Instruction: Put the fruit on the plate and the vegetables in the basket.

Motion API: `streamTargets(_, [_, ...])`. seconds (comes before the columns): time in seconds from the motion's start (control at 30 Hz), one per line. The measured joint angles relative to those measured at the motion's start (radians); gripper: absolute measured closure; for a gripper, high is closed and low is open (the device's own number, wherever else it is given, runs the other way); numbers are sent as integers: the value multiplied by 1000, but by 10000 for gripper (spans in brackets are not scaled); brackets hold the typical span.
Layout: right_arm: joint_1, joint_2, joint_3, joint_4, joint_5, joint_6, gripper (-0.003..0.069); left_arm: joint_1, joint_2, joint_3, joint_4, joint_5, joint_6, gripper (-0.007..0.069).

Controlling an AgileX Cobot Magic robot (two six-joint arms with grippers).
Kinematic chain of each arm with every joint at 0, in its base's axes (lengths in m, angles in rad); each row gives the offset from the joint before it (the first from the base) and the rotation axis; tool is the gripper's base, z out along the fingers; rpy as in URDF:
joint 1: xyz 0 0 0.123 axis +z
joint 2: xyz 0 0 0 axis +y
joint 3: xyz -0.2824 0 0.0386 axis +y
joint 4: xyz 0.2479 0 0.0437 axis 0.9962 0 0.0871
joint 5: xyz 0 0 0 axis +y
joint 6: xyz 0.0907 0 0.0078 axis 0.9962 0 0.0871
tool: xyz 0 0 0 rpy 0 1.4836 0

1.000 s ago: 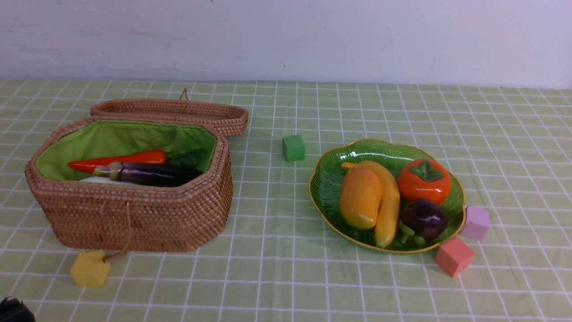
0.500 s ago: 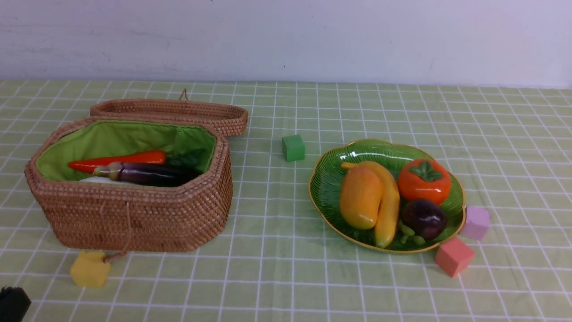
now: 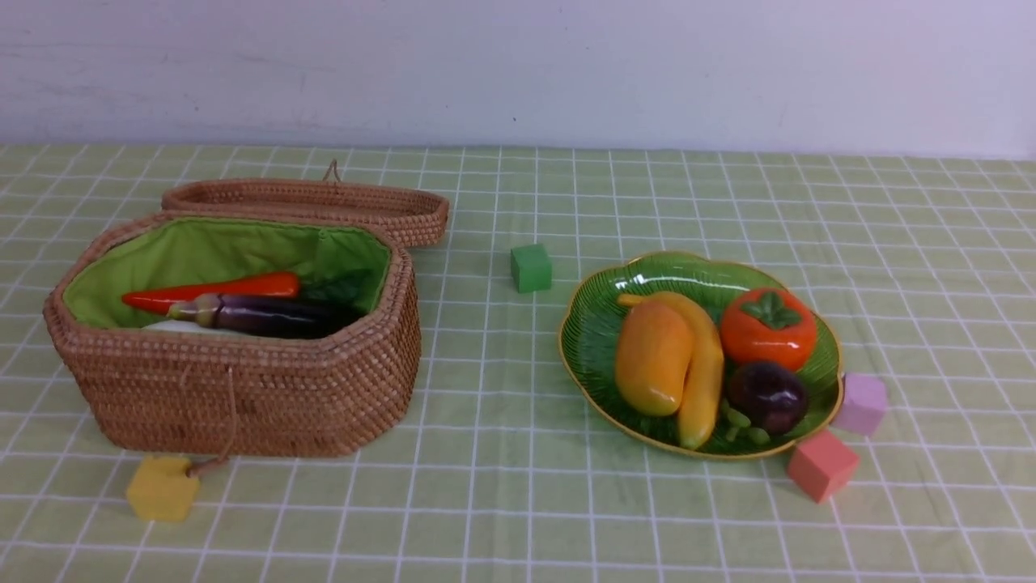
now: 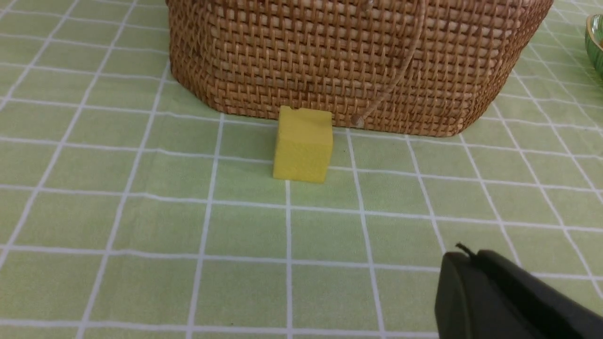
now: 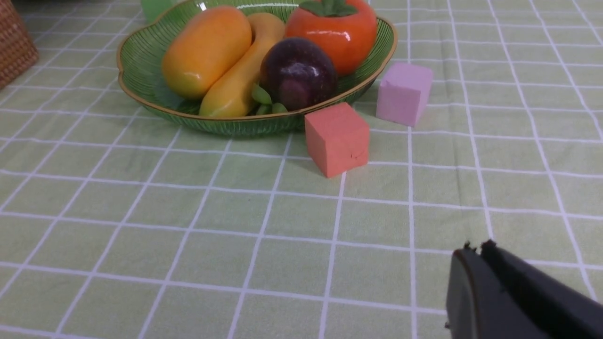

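Fruit (image 3: pixel 688 356) sits on plate (image 3: pixel 595 324) right of centre; vegetables (image 3: pixel 243 304) inside basket (image 3: pixel 243 397) at left. Left gripper (image 4: pixel 466 268) and right gripper (image 5: pixel 476 263) both closed, holding nothing.

The eggplant (image 3: pixel 267 316) and basket (image 3: pixel 243 389) wall hide most of the radish (image 3: pixel 174 326).

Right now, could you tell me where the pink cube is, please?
In the front view, the pink cube sits on the tablecloth at the right, against the plate rim, just behind the red cube.
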Motion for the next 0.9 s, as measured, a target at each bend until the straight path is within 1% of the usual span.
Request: streamTargets(0.9, [0,0,0,-1,0,0,606,0,0,0,-3,-1,-3,638])
